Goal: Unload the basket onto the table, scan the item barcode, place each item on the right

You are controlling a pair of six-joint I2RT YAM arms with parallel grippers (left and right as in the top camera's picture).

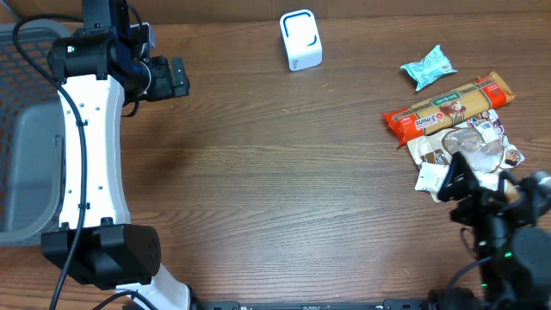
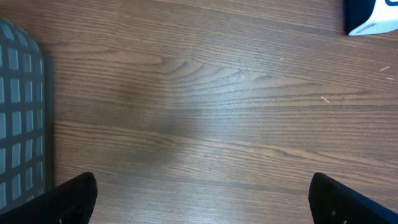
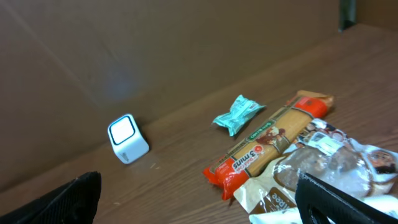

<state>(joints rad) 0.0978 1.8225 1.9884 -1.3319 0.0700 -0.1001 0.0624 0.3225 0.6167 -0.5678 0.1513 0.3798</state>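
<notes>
left claw (image 2: 204, 205): mine, wide open, holding nothing; both fingers (image 2: 73, 198) show at the bottom corners of the wrist view, bare wood between them
left claw place: in the overhead it hangs over the far left part of the worktop (image 1: 301, 189), pointing toward the middle, just beside the basket
right claw (image 3: 199, 208): mine, also wide open, nothing in it; dark fingers (image 3: 339, 199) frame the lower corners of the wrist view
right claw place: near right of the worktop, at the near edge of the item pile; from overhead one finger overlaps the clear bag, can't tell if it touches
scanner (image 1: 300, 40): small white cube with a blue outline on its face, far edge of the worktop, about centre, well apart from both claws
orange pack (image 1: 448, 106): long, lying flat, angled, on the right side; its near edge overlaps the clear bag
clear bag (image 1: 472, 145): crinkly, brown and white print, second nearest of the items to my right claw; white label faces up
teal packet (image 1: 428, 66): small, crumpled, just beyond the orange pack, a small gap between them
barcode: can't make one out, too small
basket (image 1: 26, 129): grey mesh, far left edge, only partly in view
</notes>
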